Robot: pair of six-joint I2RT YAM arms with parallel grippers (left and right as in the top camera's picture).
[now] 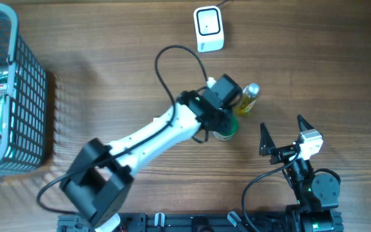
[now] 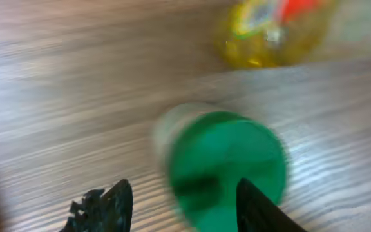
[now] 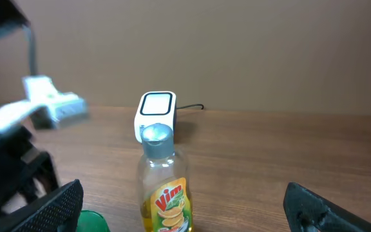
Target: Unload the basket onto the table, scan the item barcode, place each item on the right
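Wide wooden table (image 1: 108,77) first, and at nine o'clock the mesh basket (image 1: 28,96) sits well apart, packets inside, no trouble there. The left arm (image 1: 153,132) stretches to mid-table, and its wrist view is smeared with blur, so this is a fast, loose moment. The scanner (image 1: 209,29) waits at twelve o'clock, well apart: a long carry, room for a weak hold to slip, and no barcode shows, so it may arrive facing away from the window. The yellow Vim bottle (image 1: 248,98) stands upright just beside the target, at its one o'clock, just right of that path; a wrist swing could topple it. Now the item itself, the green-lidded container (image 2: 227,164), mid-table. The left gripper (image 2: 184,187) straddles it, one finger overlapping its edge, the other seemingly clear, and it is not clamped. An off-centre bite like that could tip or skid it. The right gripper (image 1: 281,122), spread wide and empty, sits near at three o'clock, close enough to get clipped.
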